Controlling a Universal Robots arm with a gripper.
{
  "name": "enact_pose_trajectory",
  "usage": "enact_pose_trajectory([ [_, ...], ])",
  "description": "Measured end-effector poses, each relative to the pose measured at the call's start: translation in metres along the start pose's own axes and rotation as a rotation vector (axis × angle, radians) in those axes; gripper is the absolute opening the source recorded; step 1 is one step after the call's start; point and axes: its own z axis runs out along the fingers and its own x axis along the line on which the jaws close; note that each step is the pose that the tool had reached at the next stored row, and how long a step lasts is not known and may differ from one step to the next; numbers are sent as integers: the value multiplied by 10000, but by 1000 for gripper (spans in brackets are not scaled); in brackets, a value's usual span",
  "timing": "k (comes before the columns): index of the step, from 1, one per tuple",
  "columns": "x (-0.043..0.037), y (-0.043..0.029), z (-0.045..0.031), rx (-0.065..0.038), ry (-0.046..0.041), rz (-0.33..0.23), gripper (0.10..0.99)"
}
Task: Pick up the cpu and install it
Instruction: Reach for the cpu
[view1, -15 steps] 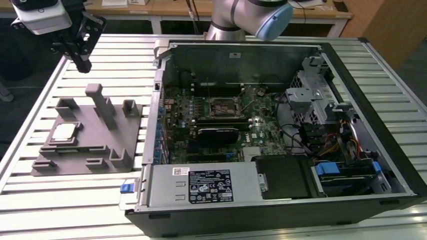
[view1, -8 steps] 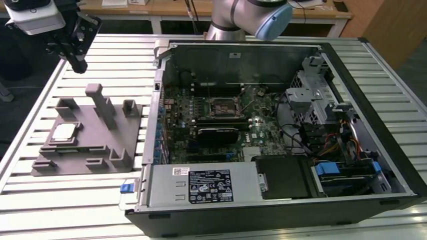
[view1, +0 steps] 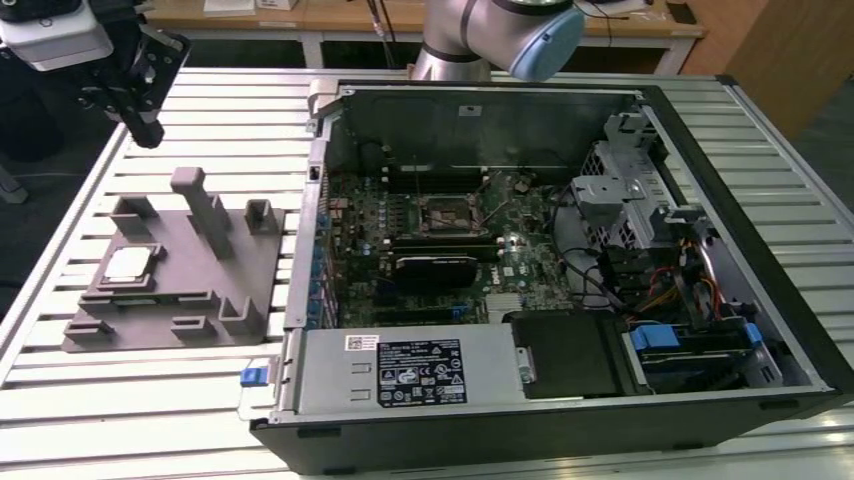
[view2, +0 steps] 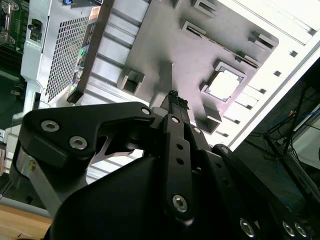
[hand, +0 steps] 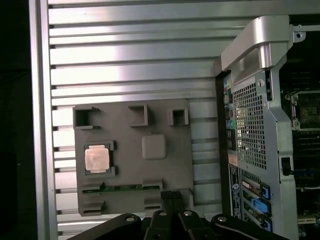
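The cpu (view1: 127, 265), a small square chip with a silvery top, lies flat in a recess of the grey plastic fixture (view1: 200, 290) on the slatted table, at the exterior view's left. Both wrist views show the cpu (view2: 223, 84) (hand: 97, 159) in that same recess. My gripper (view1: 144, 128) hangs well above the table behind the fixture, apart from the chip. Its black fingers are pressed together with nothing between them, as the gripper (view2: 175, 95) (hand: 172, 195) shows in both wrist views. The dark socket (view1: 447, 212) sits on the motherboard inside the open computer case.
The open computer case (view1: 747, 200) lies on its side at the exterior view's right, with drive bays, cables and a power supply (view1: 400, 370) inside. Upright posts (view1: 200, 200) rise from the fixture. The slatted table (view1: 80, 400) spreads around both.
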Motion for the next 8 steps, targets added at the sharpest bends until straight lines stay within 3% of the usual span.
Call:
enact_pose_trajectory([
  [8,84,-17,-2,0,0,0,106],
])
